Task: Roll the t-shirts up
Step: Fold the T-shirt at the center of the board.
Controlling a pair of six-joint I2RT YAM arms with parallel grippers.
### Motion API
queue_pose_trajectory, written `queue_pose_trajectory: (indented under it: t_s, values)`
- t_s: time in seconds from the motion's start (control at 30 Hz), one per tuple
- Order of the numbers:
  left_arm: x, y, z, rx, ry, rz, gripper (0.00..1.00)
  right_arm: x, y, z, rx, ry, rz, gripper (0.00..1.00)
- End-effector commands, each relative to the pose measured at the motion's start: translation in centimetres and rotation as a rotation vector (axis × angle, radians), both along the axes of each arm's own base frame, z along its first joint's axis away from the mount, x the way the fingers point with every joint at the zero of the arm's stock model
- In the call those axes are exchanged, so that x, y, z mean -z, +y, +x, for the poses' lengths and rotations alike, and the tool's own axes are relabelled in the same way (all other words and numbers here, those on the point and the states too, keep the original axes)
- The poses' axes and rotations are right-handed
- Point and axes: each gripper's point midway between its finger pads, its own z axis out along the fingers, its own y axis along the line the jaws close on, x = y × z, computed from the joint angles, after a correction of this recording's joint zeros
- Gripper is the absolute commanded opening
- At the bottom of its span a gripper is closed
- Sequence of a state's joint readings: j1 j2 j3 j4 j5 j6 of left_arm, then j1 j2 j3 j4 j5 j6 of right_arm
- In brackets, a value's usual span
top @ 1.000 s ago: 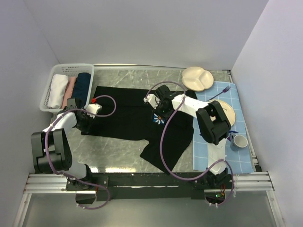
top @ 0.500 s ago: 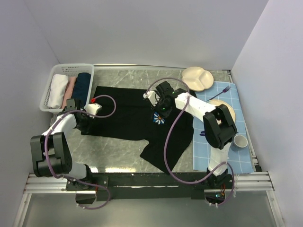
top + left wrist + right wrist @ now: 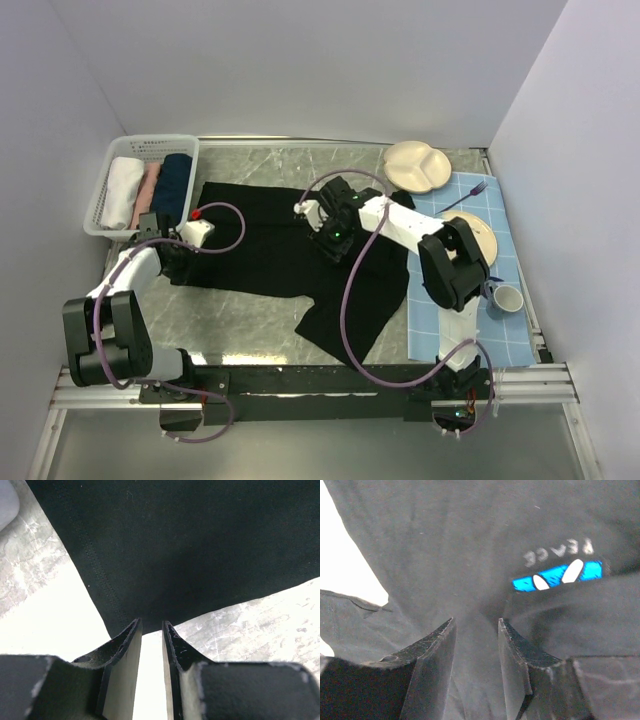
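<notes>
A black t-shirt [image 3: 260,240] lies spread on the grey marble table, a sleeve reaching toward the near edge. At the shirt's left edge is my left gripper [image 3: 175,262]. In the left wrist view its jaws [image 3: 151,625] stand a narrow gap apart with only bright table between them, and the hem [image 3: 150,580] lies just ahead of the tips. My right gripper [image 3: 335,248] hovers low over the chest, open [image 3: 476,622], with a fold of cloth beneath. The blue-and-white print [image 3: 559,575] shows just ahead of it. In the top view that print is hidden by the gripper.
A white basket [image 3: 150,140] at the back left holds rolled white, pink and dark blue cloths. On the right lies a blue checked mat [image 3: 500,335] with a fork [image 3: 468,195], a round plate [image 3: 482,232] and a cup [image 3: 507,298]. A divided cream plate [image 3: 418,165] sits behind it.
My right gripper has shifted a little left over the chest, closed, then opened its jaws wider, now covering the flower print in the top view. The left arm has barely moved.
</notes>
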State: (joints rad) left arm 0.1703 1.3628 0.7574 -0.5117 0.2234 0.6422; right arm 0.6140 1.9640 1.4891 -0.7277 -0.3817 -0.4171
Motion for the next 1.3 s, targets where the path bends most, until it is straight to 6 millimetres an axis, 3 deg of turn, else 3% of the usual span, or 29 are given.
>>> queue_pose_trajectory:
  t_s: [0.0,0.07,0.1,0.13,0.17,0.2,0.23,0.27,0.37,0.53,0.8,0.93,1.07,1.1,1.17,1.2,1.27]
  values:
    - [-2.0,-0.4,1.6,0.012,-0.079,-0.022,0.29,-4.6,-1.2,3.7,0.161,-0.074,0.109,0.47]
    - [-2.1,-0.3,2.1,0.019,-0.084,-0.017,0.3,-7.3,-3.6,6.9,0.288,-0.123,0.178,0.49]
    - [-2.1,-0.4,2.3,0.021,-0.088,-0.018,0.3,-7.9,-4.7,8.2,0.337,-0.147,0.185,0.49]
    - [-2.1,-0.3,2.6,0.021,-0.09,-0.016,0.3,-7.8,-7.3,10.4,0.431,-0.172,0.159,0.49]
    - [-1.7,-0.2,2.7,0.018,-0.078,-0.019,0.3,-8.8,-8.1,12.0,0.456,-0.207,0.157,0.49]
    - [-1.7,-0.3,3.0,0.019,-0.083,-0.021,0.3,-8.8,-9.2,13.2,0.482,-0.227,0.134,0.48]
    - [-1.6,-0.2,3.2,0.005,-0.081,-0.023,0.3,-7.1,-10.4,14.4,0.507,-0.225,0.075,0.48]
    - [-1.3,0.0,3.6,-0.007,-0.079,-0.023,0.3,-7.6,-12.3,16.2,0.555,-0.256,0.044,0.46]
    - [-0.7,0.5,4.6,-0.048,-0.066,-0.017,0.3,-5.8,-15.8,19.2,0.646,-0.285,-0.02,0.42]
    - [0.7,1.3,4.8,-0.04,-0.024,0.026,0.28,-2.2,-18.9,20.7,0.635,-0.289,-0.17,0.33]
    - [3.2,2.9,2.5,-0.025,0.073,0.13,0.25,2.2,-22.7,18.7,0.595,-0.249,-0.376,0.27]
    - [3.7,3.8,1.1,-0.03,0.092,0.189,0.23,2.4,-26.5,19.0,0.642,-0.295,-0.506,0.26]
    - [4.1,3.9,0.0,-0.038,0.113,0.201,0.22,1.8,-26.7,19.5,0.646,-0.302,-0.481,0.27]
    - [3.6,3.5,0.3,-0.034,0.099,0.173,0.2,0.5,-26.2,19.7,0.656,-0.32,-0.444,0.28]
    - [-0.3,1.8,2.7,-0.021,-0.017,0.077,0.23,-1.5,-23.5,19.8,0.626,-0.316,-0.287,0.36]
    - [-2.0,1.3,3.7,-0.02,-0.067,0.05,0.3,-5.0,-22.4,19.8,0.639,-0.367,-0.203,0.39]
    - [-6.5,0.3,5.5,-0.003,-0.183,-0.001,0.37,-7.6,-19.3,18.5,0.564,-0.359,-0.019,0.47]
